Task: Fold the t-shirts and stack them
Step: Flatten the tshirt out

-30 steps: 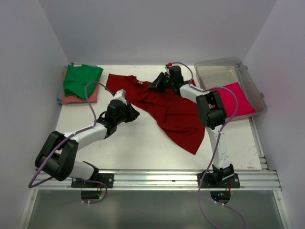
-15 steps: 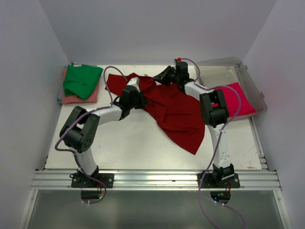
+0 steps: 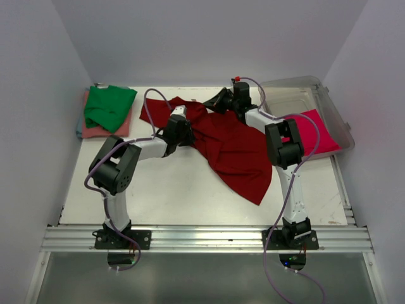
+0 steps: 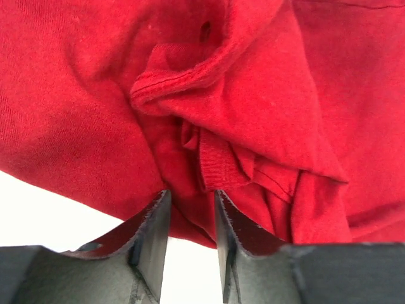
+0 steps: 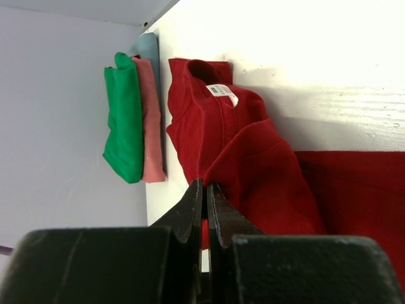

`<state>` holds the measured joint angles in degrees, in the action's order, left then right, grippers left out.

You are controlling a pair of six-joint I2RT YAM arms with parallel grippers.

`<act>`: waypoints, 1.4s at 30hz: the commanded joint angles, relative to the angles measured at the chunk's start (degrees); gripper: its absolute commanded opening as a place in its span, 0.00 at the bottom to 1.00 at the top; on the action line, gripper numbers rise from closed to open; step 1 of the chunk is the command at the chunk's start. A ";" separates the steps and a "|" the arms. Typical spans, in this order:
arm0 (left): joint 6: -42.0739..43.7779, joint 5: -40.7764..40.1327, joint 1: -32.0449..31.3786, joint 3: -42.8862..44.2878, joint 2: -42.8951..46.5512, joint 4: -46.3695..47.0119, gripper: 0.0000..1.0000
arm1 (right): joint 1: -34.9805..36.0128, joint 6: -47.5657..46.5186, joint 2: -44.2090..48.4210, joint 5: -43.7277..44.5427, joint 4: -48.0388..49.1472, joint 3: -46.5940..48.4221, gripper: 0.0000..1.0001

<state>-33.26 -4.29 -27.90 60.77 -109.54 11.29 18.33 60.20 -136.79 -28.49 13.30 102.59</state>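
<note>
The large dark red t-shirt [image 3: 231, 152] lies crumpled across the middle of the table. My left gripper [image 3: 185, 132] is open at its left edge, and in the left wrist view the fingertips [image 4: 188, 202] straddle the hem of the red cloth [image 4: 266, 95]. My right gripper [image 3: 218, 102] is at the shirt's far edge. In the right wrist view it is shut [image 5: 205, 187] on a fold of the red shirt [image 5: 253, 158], near the collar with its white label [image 5: 223, 92]. A folded green t-shirt [image 3: 109, 106] lies on a salmon pink one [image 3: 95, 132] at the back left.
A clear plastic tub [image 3: 335, 114] stands at the back right, with a bright pinkish-red t-shirt [image 3: 313, 130] lying over its near side. White walls close in the table at the back and on both sides. A metal rail [image 3: 202, 237] runs along the near edge.
My left arm has come down to the dark red shirt's left edge. My right gripper has shifted slightly back and right, still holding the cloth.
</note>
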 commanded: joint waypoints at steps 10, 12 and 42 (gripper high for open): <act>-1.02 2.97 -0.49 -1.70 -0.07 9.89 0.39 | -0.48 -2.72 0.47 -1.74 0.59 -1.16 0.00; -1.81 3.59 -0.49 -2.76 1.94 11.29 0.39 | -0.75 -2.90 0.47 -2.01 0.41 -1.25 0.00; -1.02 0.69 -0.40 5.14 -5.25 6.73 0.40 | -2.42 -3.60 -0.14 -3.41 0.76 -2.21 0.00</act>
<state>-34.83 -1.91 -27.94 63.70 -114.52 16.82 16.58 57.58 -136.79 -31.03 13.13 100.75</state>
